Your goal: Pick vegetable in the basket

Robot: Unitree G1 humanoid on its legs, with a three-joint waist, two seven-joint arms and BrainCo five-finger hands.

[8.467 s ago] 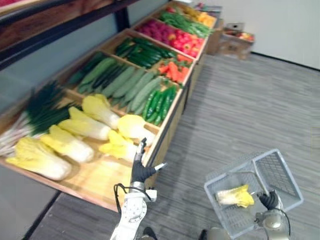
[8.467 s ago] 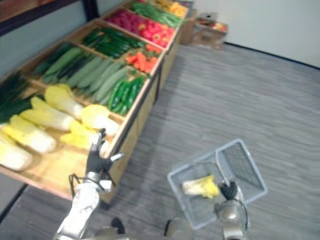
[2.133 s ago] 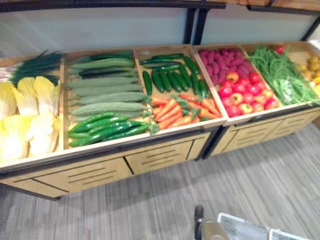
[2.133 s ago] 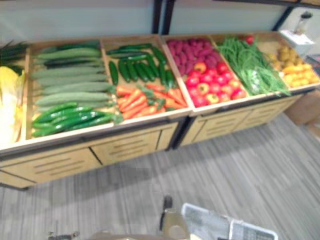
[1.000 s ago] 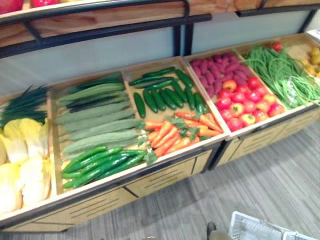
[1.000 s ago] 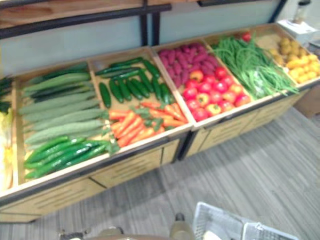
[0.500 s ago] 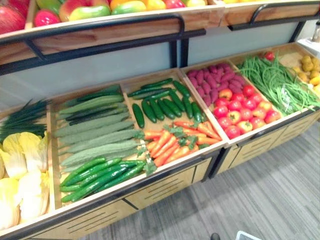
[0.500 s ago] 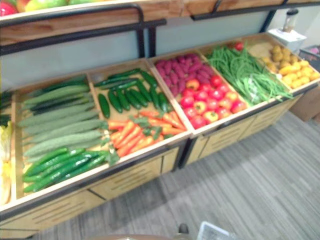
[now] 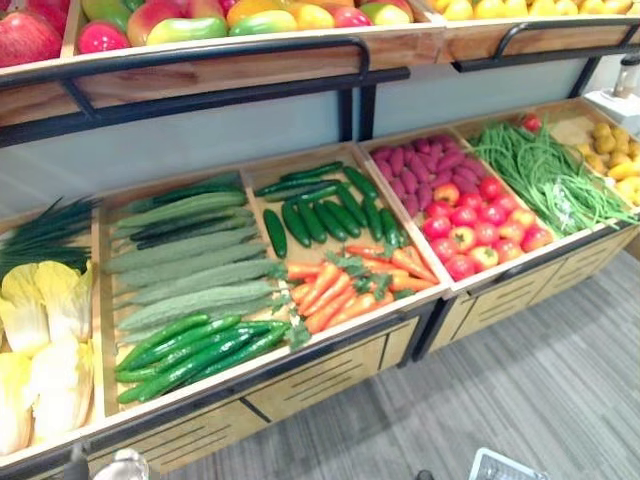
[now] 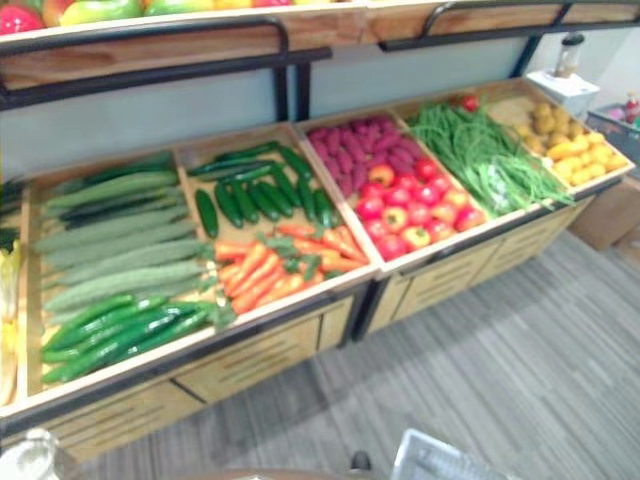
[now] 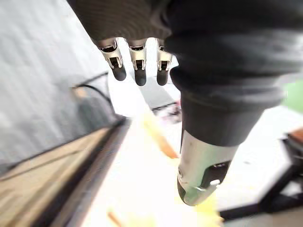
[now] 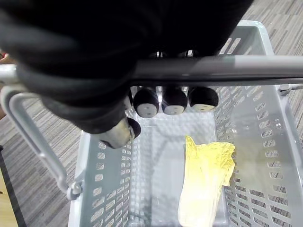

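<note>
beside us on the right, our right hand (image 12: 174, 101) has its fingers curled round the grey handle (image 12: 227, 66) of the basket (image 12: 94, 189). one pale yellow cabbage (image 12: 206, 184) lies lengthwise on the basket's floor. a corner of that basket shows at 5 o'clock in the head views. our left hand (image 11: 137, 71) is held out with fingers straight and thumb apart, grasping nothing. right in front of us stands the wooden stall (image 9: 330, 375). more cabbages (image 9: 45, 340) sit at 8 o'clock, slim green vegetables (image 9: 190, 350) at 7 and carrots (image 9: 340, 285) just below centre. tomatoes (image 9: 475, 235) are at 3, green beans (image 9: 550, 175) at 2, and a fruit shelf (image 9: 300, 15) runs along 12. we judge the step to be reaching out our left hand for the next vegetable. to do it well we would stay close to the front edge and hold the basket level and low beside it. then we would send the free left hand to a front-row bin, wrapping one cabbage round its middle rather than raking the pile.
</note>
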